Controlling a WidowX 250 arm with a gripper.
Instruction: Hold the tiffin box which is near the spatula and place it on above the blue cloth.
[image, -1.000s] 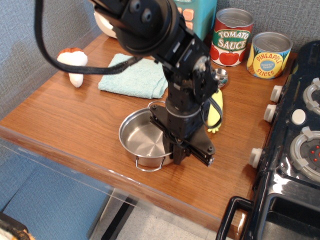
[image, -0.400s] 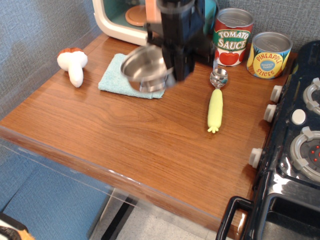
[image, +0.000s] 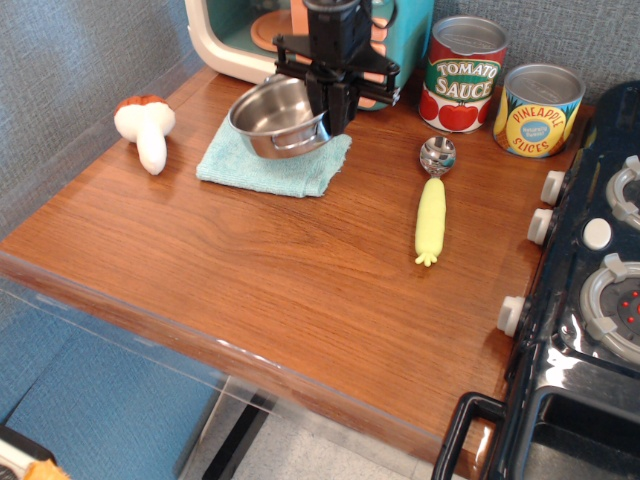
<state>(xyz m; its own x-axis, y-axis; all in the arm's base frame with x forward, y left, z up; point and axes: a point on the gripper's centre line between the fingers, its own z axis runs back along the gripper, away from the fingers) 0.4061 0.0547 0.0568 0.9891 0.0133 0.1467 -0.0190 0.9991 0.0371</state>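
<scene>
A black robot gripper (image: 333, 112) is pinching the rim of a light, slippery round steel tiffin box (image: 276, 118), tilting over the folded blue terry cloth (image: 272, 160) near the counter's back edge.

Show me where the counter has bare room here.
Bare wood runs from the blue cloth and spatula to the front edge. Crowded at the back: gripper holding the tiffin box, cans, mushroom.

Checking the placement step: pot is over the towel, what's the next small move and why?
Probably lower a little, then open. The gripper grips the right rim of the tiffin box, which sits tilted over the blue cloth; whether its base already touches is unclear. Settling it flat first should stop it tipping on release.
</scene>
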